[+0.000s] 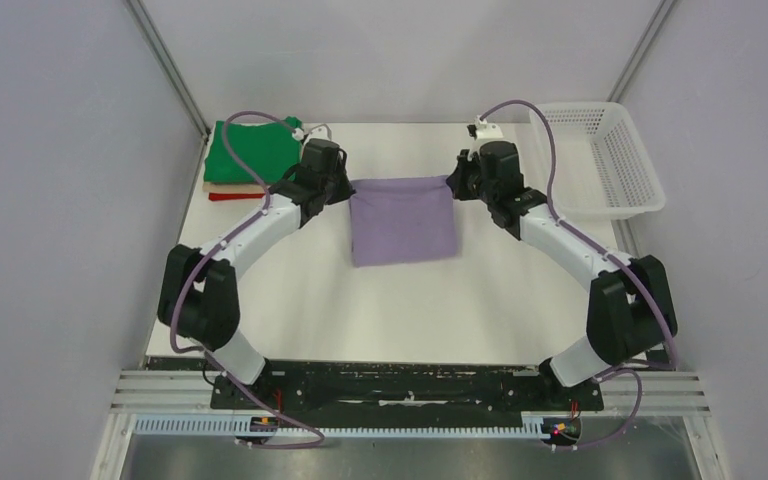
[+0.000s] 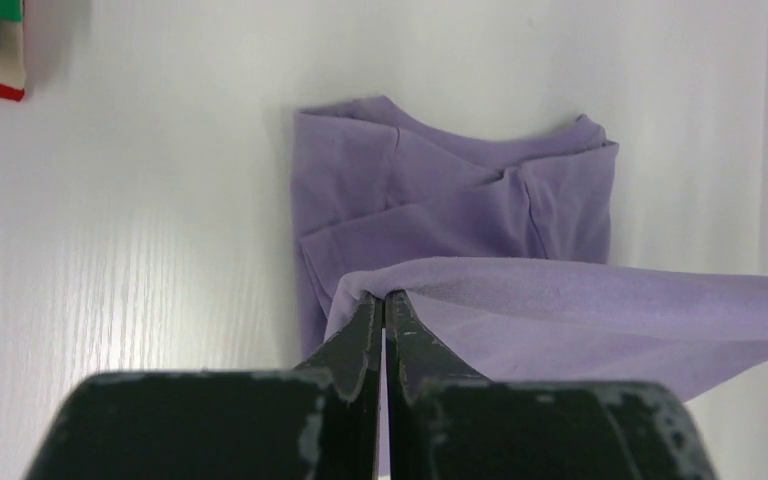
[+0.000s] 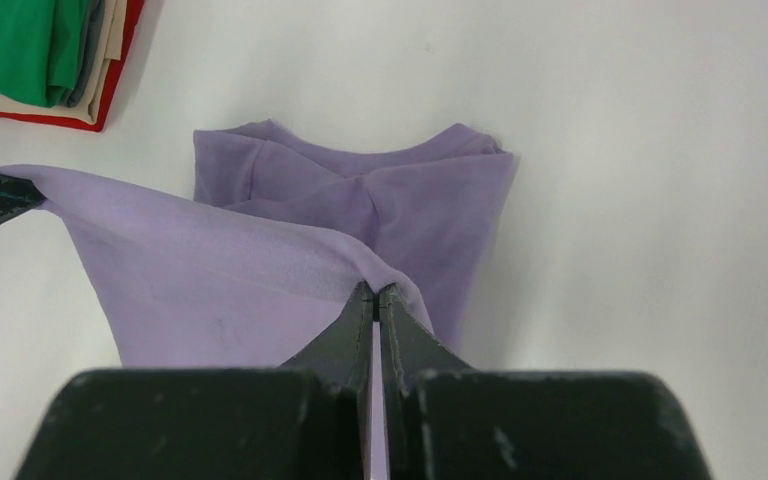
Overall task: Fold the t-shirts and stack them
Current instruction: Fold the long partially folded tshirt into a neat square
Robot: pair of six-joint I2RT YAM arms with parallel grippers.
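Note:
The lavender t-shirt [image 1: 403, 218] lies at the table's middle, partly folded, its far edge lifted and stretched between both grippers. My left gripper [image 1: 345, 187] is shut on the shirt's far left corner [image 2: 385, 292]. My right gripper [image 1: 453, 181] is shut on the far right corner [image 3: 376, 287]. In both wrist views the collar end of the shirt [image 2: 460, 190] [image 3: 360, 190] lies flat on the table beyond the raised edge. The folded stack, green on top [image 1: 250, 152] with tan and red [image 1: 235, 196] beneath, sits at the far left, also in the right wrist view [image 3: 20, 50].
A white plastic mesh basket [image 1: 600, 160] stands at the far right of the white table [image 1: 380, 310]. Grey walls enclose the table on the left, right and back. The arm bases sit at the near edge.

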